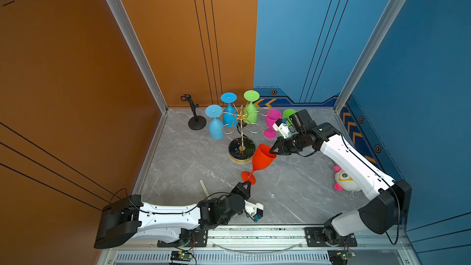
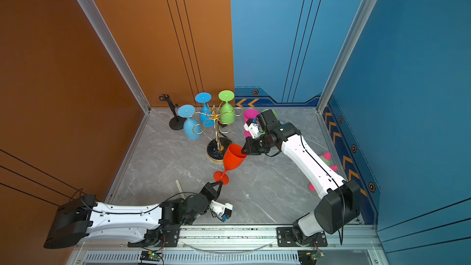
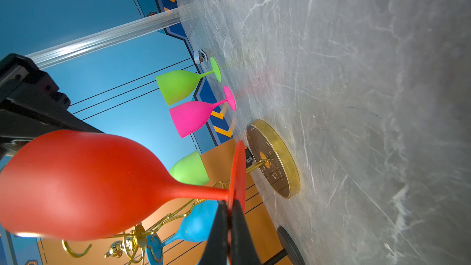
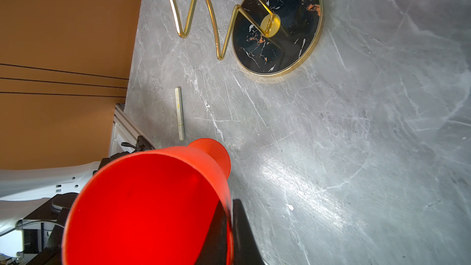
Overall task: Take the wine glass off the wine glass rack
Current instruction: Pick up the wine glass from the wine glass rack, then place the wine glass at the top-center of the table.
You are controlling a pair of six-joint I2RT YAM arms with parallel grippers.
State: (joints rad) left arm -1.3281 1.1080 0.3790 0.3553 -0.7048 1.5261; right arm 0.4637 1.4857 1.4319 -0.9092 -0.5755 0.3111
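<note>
Red matte wine glass (image 1: 263,158) is off the gold wire rack with the black marbled base (image 1: 238,150) — tilted in the air beside it, left hand (image 1: 246,183) pinching its foot, right hand (image 1: 272,151) clamped on its rim. Likely remaining: setting it down on the grey worktop (image 1: 293,195).

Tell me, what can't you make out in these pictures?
- Standing green glass: in both top views, mostly hidden behind the right arm.
- Plush toy: in a top view, the right arm covers most of it.
- Pale strip: right wrist view, markings too small to read.
- Red wine glass: right wrist view, bowl cut off by the picture's edge.
</note>
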